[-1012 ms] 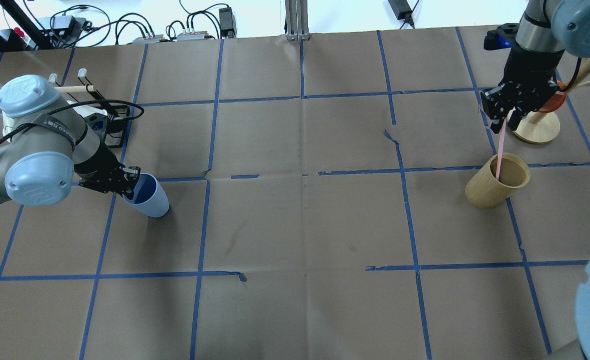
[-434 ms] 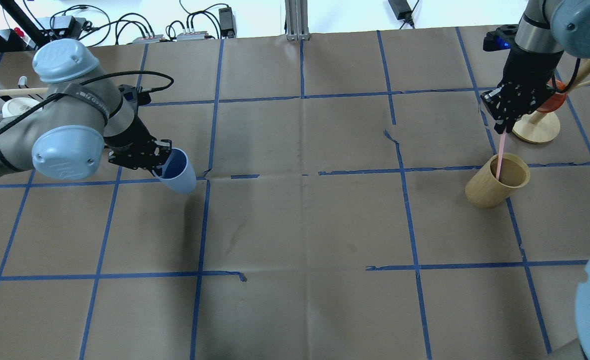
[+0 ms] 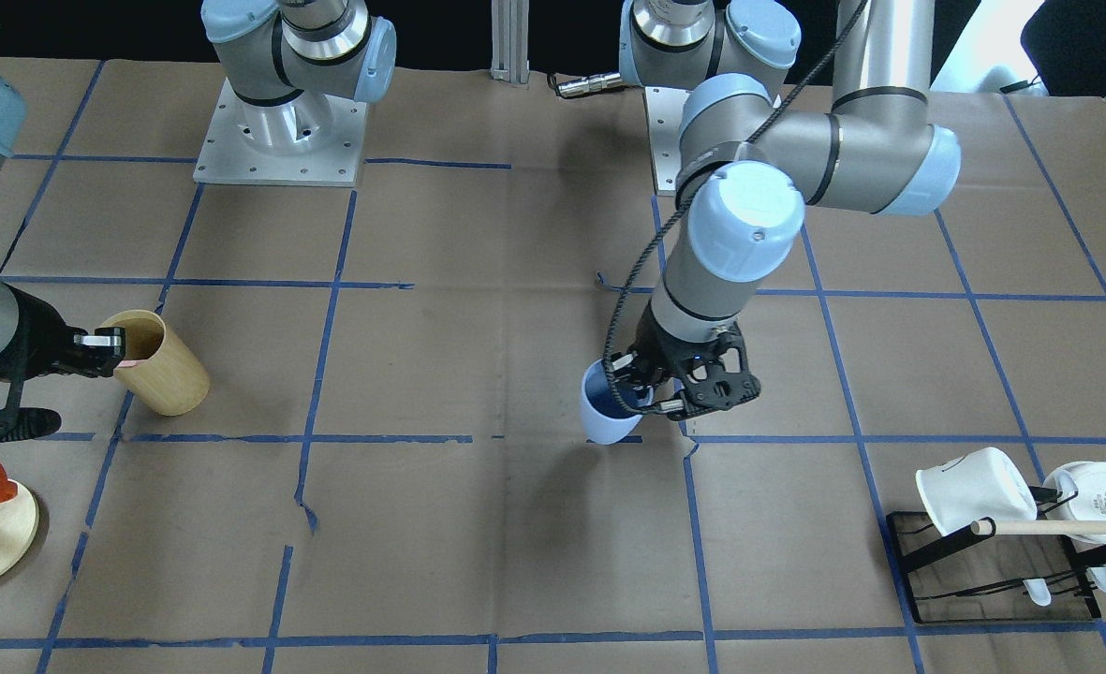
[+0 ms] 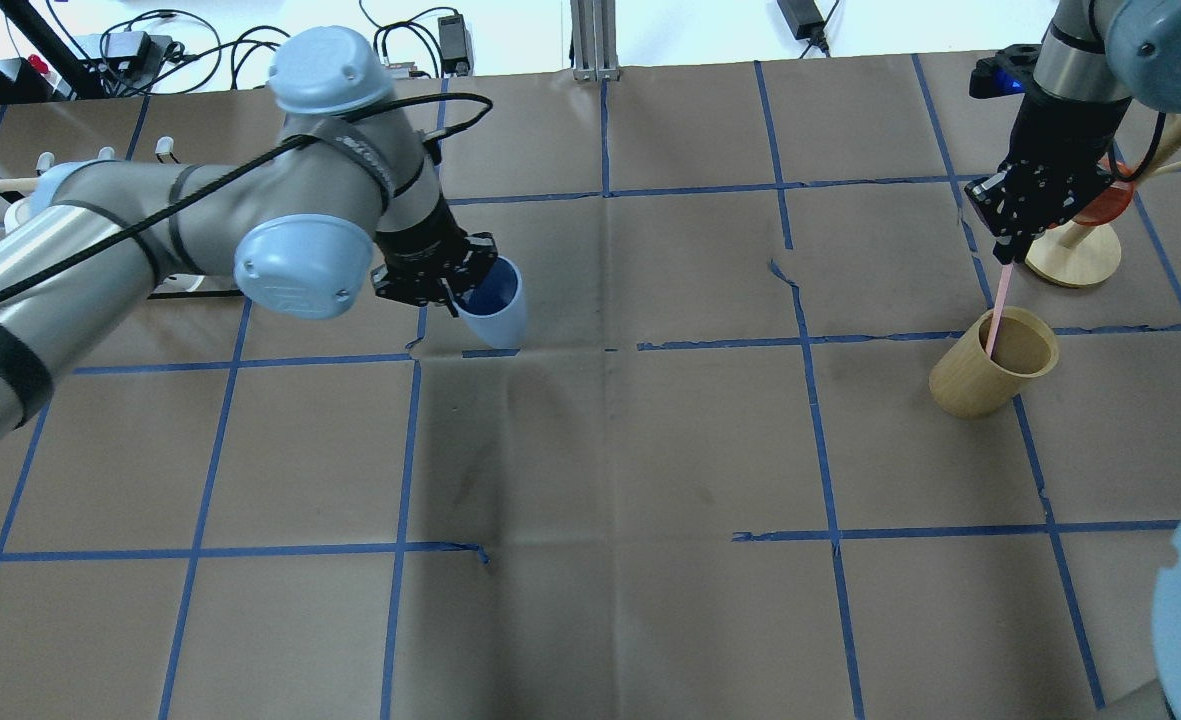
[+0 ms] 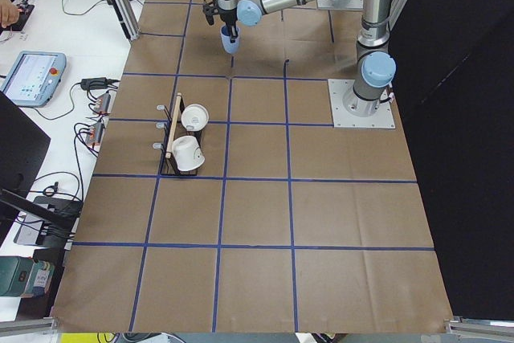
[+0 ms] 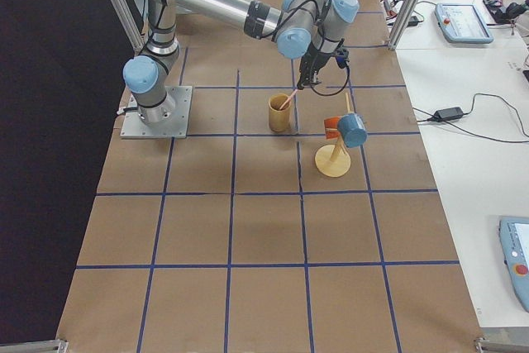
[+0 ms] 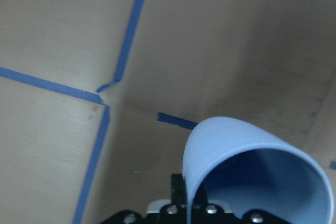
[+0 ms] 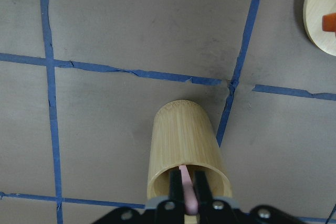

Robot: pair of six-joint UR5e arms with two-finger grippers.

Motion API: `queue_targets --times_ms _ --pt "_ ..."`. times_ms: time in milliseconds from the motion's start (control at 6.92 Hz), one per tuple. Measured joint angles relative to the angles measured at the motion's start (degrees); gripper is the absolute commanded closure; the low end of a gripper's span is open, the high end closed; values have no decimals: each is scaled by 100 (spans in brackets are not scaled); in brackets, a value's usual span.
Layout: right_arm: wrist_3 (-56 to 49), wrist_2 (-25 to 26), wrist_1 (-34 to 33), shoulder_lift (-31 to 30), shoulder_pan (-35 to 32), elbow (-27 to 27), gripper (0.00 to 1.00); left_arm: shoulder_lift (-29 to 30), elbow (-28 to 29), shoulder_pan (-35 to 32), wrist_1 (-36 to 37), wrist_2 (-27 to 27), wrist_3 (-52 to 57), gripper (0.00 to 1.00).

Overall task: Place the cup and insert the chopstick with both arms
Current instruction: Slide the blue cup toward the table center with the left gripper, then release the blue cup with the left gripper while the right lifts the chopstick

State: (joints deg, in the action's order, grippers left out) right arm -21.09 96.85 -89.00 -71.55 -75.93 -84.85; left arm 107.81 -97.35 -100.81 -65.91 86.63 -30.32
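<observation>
1. Cup [image 4: 498, 308]: clamped at the rim by the left gripper [image 4: 460, 290], one finger inside the mouth and one outside. Located left of centre, over a short strip of tape on the table [image 4: 650, 450].
2. Judged lifted clear of the table, since the shadow in the front view lies apart from the base. Appears slightly tilted. Not yet set down.
3. Chopstick [image 4: 998, 298]: pinched at its upper end by the right gripper [image 4: 1008, 252], jaws closed tight on it. Lower end inside the tan holder [image 4: 980, 385] on the right side of the table. Not yet drawn out.
4. Done, as far as shown: both grasps made, cup in the air.
5. Left to do, as judged: set the cup upright and release it, withdraw the chopstick, carry it across, lower it into the cup.
6. Open room: only brown paper and blue tape lines between cup and holder in the overhead view. No item in that stretch.
7. Holder rim: encircles the chopstick tip. Raise straight until the tip clears the rim, or risk dragging or tipping the holder.
8. Stand [image 4: 1075, 258]: just beside the right gripper, on the side away from the cup. Keep the withdrawal clear of it.
9. Rack [image 3: 993, 571] with white mugs [image 3: 974, 487]: well apart from the cup, near the table's left end.
10. Cup mouth: a small target. Align the chopstick above it before lowering.
</observation>
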Motion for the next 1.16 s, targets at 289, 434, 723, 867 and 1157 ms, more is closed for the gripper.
queue_targets --times_ms 289,434,723,867,1157 --pt "0 12 151 -39 0 258 95 432 170 -641 333 -120 -1270 97" --pt "0 14 453 -52 0 565 95 583 189 -778 543 -140 -1524 73" --pt "0 -10 1106 -59 -11 1407 95 703 197 -905 691 -105 -1590 0" --pt "0 -55 1291 -60 -28 1838 95 708 202 -912 708 -89 -1494 0" --pt "124 -295 1400 -76 -182 2360 94 561 337 -875 638 -96 -1200 0"
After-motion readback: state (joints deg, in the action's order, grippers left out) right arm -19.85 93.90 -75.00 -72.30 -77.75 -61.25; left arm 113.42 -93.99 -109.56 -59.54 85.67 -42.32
